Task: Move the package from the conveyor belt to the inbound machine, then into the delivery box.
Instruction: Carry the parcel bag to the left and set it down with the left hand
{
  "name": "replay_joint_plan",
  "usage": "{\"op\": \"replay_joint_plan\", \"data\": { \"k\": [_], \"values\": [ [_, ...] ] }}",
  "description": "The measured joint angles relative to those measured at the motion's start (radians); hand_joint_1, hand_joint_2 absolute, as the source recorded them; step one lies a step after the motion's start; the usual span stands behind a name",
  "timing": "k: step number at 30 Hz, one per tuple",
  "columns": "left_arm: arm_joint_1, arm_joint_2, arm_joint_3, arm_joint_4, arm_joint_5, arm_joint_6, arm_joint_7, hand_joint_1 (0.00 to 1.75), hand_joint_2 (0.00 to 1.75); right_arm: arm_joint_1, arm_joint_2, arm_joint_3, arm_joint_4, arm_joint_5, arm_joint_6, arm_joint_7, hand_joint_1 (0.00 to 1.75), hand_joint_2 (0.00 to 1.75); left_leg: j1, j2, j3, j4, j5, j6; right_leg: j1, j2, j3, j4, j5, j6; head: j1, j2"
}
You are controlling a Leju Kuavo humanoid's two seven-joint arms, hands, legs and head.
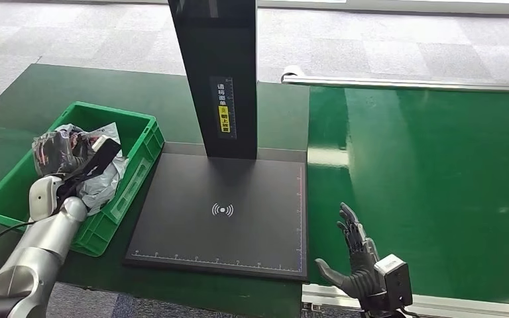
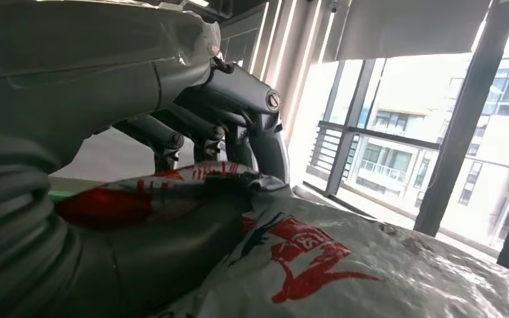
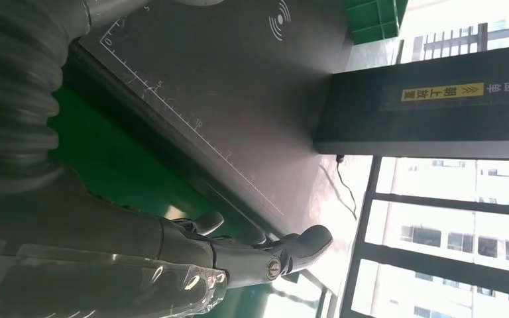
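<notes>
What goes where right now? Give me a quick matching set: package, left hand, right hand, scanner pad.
Things:
1. package
2. left hand
3. right hand
4. scanner pad

States:
A. bare, nothing on it
B. inside the green crate
C. open, at the conveyor belt edge
D. over the crate, on the package

Pairs: 1-B, 2-D, 3-C, 4-A

The black scanner post (image 1: 215, 73) blocks the pad's (image 1: 219, 212) far edge.

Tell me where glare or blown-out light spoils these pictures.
Head view: bright sheen streaks the green conveyor belt. Left wrist view: the windows are overexposed and the package shines. Right wrist view: daylight past the scanner plate washes out white.
</notes>
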Motion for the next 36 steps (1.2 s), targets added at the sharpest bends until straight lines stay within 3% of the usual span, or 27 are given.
{"op": "replay_joint_plan", "data": {
  "k": [5, 7, 9, 11, 13, 15, 18, 21, 26, 36],
  "values": [
    [-0.006, 0.004, -0.002, 0.052, -0.142, -0.044, 0.181, 0.0, 1.75, -0.025, 0.001, 0.023, 0.023, 0.005, 0.0, 0.005, 0.0, 1.75, 0.0, 0.0, 0.0, 0.0, 0.0, 0.0, 0.0, 0.0, 0.0, 0.0, 0.0, 0.0, 0.0, 0.0],
    [-0.006, -0.004, -0.002, 0.074, -0.167, -0.053, 0.217, 0.0, 1.75, -0.043, 0.005, 0.039, 0.042, 0.003, -0.002, 0.007, 0.0, 1.75, 0.0, 0.0, 0.001, 0.0, 0.0, 0.0, 0.0, 0.0, 0.0, 0.0, 0.0, 0.0, 0.0, 0.0],
    [-0.004, -0.023, 0.008, 0.081, -0.141, -0.041, 0.181, 0.0, 1.75, -0.057, 0.011, 0.055, 0.059, -0.006, -0.007, 0.01, 0.0, 1.75, 0.0, -0.001, 0.001, 0.0, 0.0, 0.0, 0.0, -0.001, 0.002, 0.0, 0.0, 0.0, 0.0, 0.0],
    [0.014, -0.058, 0.023, 0.056, -0.061, -0.029, 0.073, 0.0, 1.75, -0.063, 0.02, 0.072, 0.072, -0.022, -0.016, 0.011, 0.0, 1.75, -0.002, -0.004, 0.005, 0.0, -0.001, 0.001, -0.003, -0.004, 0.006, 0.0, -0.002, 0.002, -0.001, 0.0],
    [0.067, -0.116, 0.024, -0.036, 0.079, -0.057, -0.075, 0.0, 1.75, -0.063, 0.03, 0.09, 0.08, -0.046, -0.027, 0.011, 0.0, 1.75, -0.007, -0.009, 0.015, -0.003, -0.004, 0.003, -0.008, -0.007, 0.016, 0.0, -0.008, 0.005, -0.001, 0.0],
    [0.152, -0.181, -0.002, -0.16, 0.214, -0.106, -0.162, 0.0, 1.75, -0.064, 0.041, 0.108, 0.087, -0.068, -0.034, 0.011, 0.0, 1.75, -0.013, -0.01, 0.029, -0.006, -0.009, 0.006, -0.014, -0.009, 0.03, -0.001, -0.015, 0.008, -0.002, 0.0],
    [0.288, -0.239, -0.058, -0.289, 0.302, -0.131, -0.154, 0.0, 1.75, -0.067, 0.05, 0.128, 0.094, -0.084, -0.042, 0.013, 0.0, 1.75, -0.014, -0.001, 0.034, -0.006, -0.013, 0.007, -0.013, -0.001, 0.032, -0.001, -0.015, 0.007, -0.002, 0.0],
    [0.348, -0.259, -0.089, -0.363, 0.33, -0.133, -0.144, 0.0, 1.75, -0.066, 0.051, 0.137, 0.101, -0.088, -0.048, 0.014, 0.0, 1.75, -0.013, 0.001, 0.027, -0.005, -0.011, 0.008, -0.013, 0.001, 0.024, -0.001, -0.011, 0.008, -0.003, 0.0],
    [0.398, -0.271, -0.111, -0.423, 0.342, -0.134, -0.144, 0.0, 1.75, -0.067, 0.051, 0.147, 0.108, -0.089, -0.049, 0.014, 0.0, 1.75, -0.011, 0.0, 0.023, -0.005, -0.01, 0.007, -0.012, 0.0, 0.021, -0.001, -0.012, 0.008, -0.003, 0.0],
    [0.423, -0.278, -0.125, -0.458, 0.342, -0.135, -0.144, 0.0, 1.75, -0.067, 0.051, 0.149, 0.113, -0.089, -0.05, 0.014, 0.0, 1.75, -0.011, 0.0, 0.021, -0.005, -0.011, 0.007, -0.011, 0.0, 0.019, -0.001, -0.012, 0.008, -0.003, 0.0]
  ]
}}
